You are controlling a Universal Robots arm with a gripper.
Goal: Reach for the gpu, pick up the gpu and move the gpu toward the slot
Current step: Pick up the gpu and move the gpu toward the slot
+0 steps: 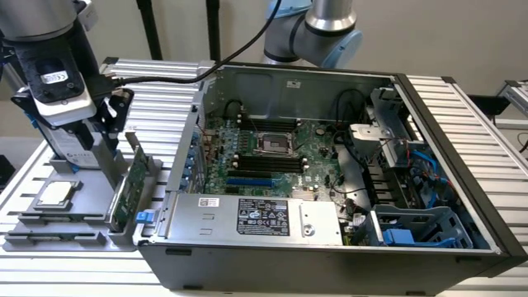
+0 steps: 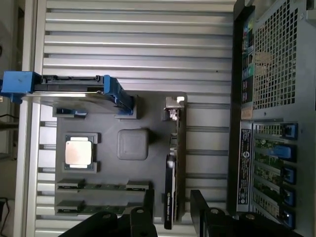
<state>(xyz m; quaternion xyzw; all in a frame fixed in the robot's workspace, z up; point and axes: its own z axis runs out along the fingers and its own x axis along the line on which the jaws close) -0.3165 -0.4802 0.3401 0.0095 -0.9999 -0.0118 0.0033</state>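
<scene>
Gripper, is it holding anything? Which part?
Nothing is held. The gripper is open, with a finger on each side of the gpu, not touching it.

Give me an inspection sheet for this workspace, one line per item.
Surface: ribbed metal table, bearing a grey parts tray and an open computer case.
Job's things: gpu stands on edge in the tray, not lifted.
Clutter: processor chip, blue-framed hard drive and memory sticks, all in the tray.
Grippers: pincer open, one finger on each side of the gpu.
Cables: black cable hangs from the arm; blue cables inside the case.
Surroundings: pale wall.
</scene>
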